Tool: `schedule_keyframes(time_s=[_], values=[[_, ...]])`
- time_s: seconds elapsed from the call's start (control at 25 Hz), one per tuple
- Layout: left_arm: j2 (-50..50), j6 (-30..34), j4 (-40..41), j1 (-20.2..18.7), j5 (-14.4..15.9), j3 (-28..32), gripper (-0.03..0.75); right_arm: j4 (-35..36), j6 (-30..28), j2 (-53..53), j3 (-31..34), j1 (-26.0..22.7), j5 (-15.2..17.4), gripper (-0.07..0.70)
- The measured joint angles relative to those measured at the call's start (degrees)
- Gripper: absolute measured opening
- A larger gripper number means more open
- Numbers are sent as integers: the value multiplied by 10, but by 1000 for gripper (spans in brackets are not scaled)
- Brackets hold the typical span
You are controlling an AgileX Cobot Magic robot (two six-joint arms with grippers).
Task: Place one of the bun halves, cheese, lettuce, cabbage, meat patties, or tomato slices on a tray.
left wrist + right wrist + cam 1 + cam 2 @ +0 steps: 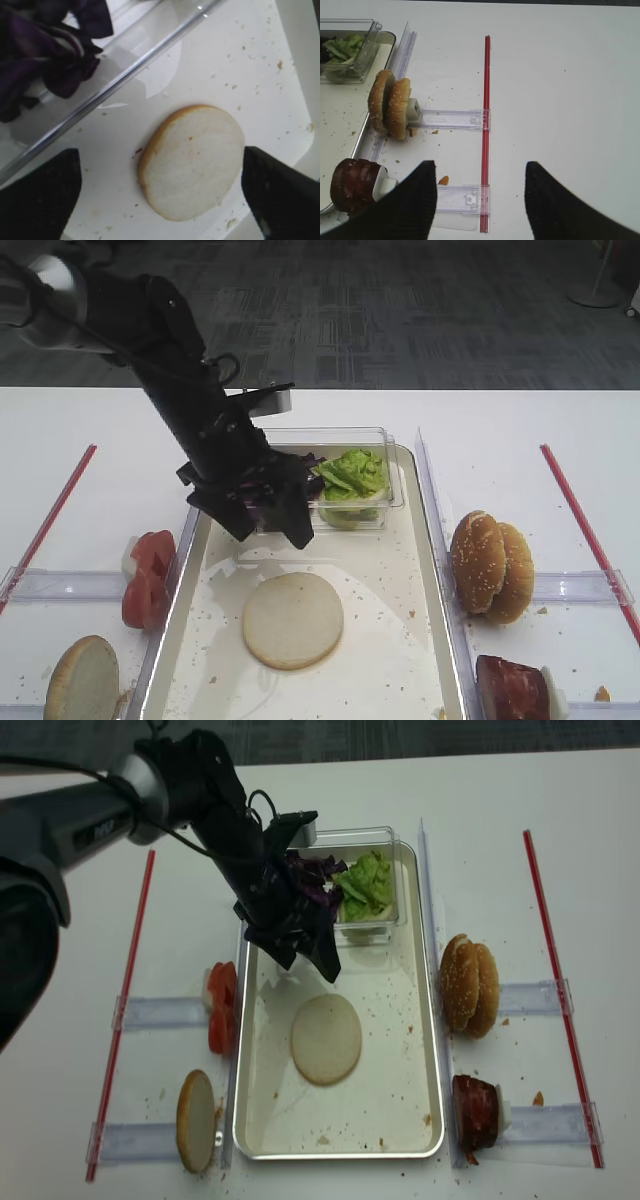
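A flat bun half (293, 620) (192, 162) (326, 1038) lies cut face up on the silver tray (436, 570) (438, 1050). My left gripper (268, 518) (160, 165) (308, 952) hangs open above it, holding nothing, close to the tub's front wall. Purple cabbage (40, 50) (312, 878) and lettuce (350, 475) (365, 885) fill the clear tub. Tomato slices (148, 578) (222, 1005) stand left of the tray. The meat patty (512, 690) (352, 187) sits to its right. My right gripper (480, 167) is open over bare table. Cheese is out of view.
Two sesame buns (490, 565) (390, 105) stand on edge right of the tray. Another bun half (82, 680) (196, 1105) leans at the front left. Red strips (486, 125) (125, 990) and clear plastic holders (452, 119) lie on the white table.
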Motion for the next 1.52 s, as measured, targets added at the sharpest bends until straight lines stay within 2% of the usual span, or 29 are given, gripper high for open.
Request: schedule_keyframes(time_s=[0.28,0.68,0.84,1.08,1.52], values=[[-12,-83,92,-25,6,-31,598,0,0,0,0,0,0,426],[-90,-159,240,-26,13,-35,598,0,0,0,0,0,0,426],[-108,-168,275,-23,14,-35,598,0,0,0,0,0,0,426],[-110,-171,285,13,16,-35,598,0,0,0,0,0,0,426],[-110,-178,316,130,16,-35,598,0,0,0,0,0,0,426]])
